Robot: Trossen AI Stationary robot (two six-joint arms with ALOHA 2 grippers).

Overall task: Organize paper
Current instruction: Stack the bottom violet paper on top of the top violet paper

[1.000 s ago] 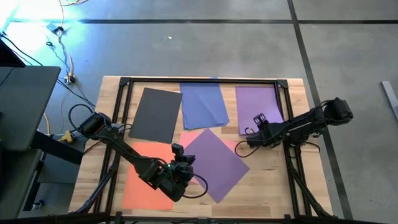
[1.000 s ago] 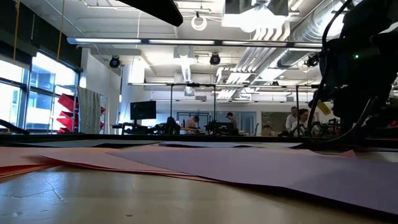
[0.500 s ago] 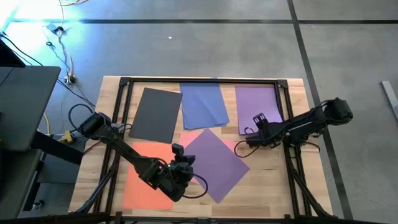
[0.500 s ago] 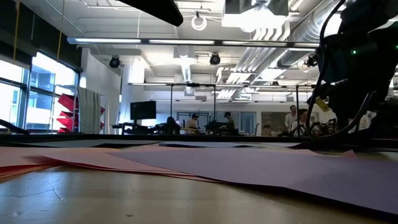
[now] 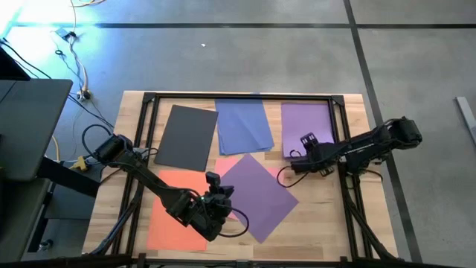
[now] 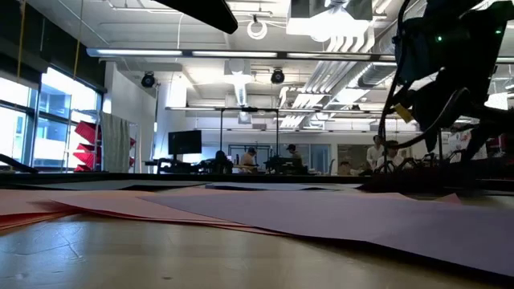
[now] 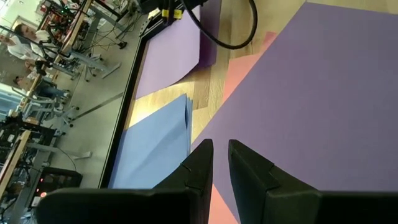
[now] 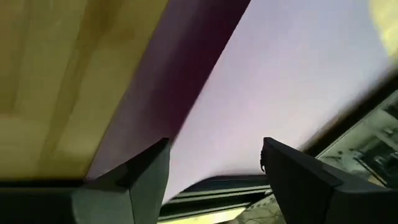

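Sorting the coloured paper is only partly done, as far as I can judge. Nearest the front edge of the table, the left gripper (image 5: pixel 221 199) sits raised with its two fingers (image 7: pixel 198 167) almost together and nothing between them. It hangs above where the orange sheet (image 5: pixel 172 210) meets a big tilted purple sheet (image 5: pixel 256 195). That purple sheet lies crooked, like a diamond, on top of the pink sheet (image 5: pixel 232 164), so only bits of pink peek out.

A little farther back on the right side, the right gripper (image 5: pixel 306 152) hovers at the near edge of a second purple sheet (image 5: pixel 307 128). Its fingers (image 8: pixel 140 174) are partly open and they hold nothing. It looks like a let-go moment there.

Along the far side, the dark grey sheet (image 5: pixel 186 137), the blue sheet (image 5: pixel 243 125) and that purple one lie in a row, just beside each other.

Next, I think, the crooked purple sheet needs turning straight, or lifting onto its twin. Thin paper lies flat, so a finger must slide under an edge first.
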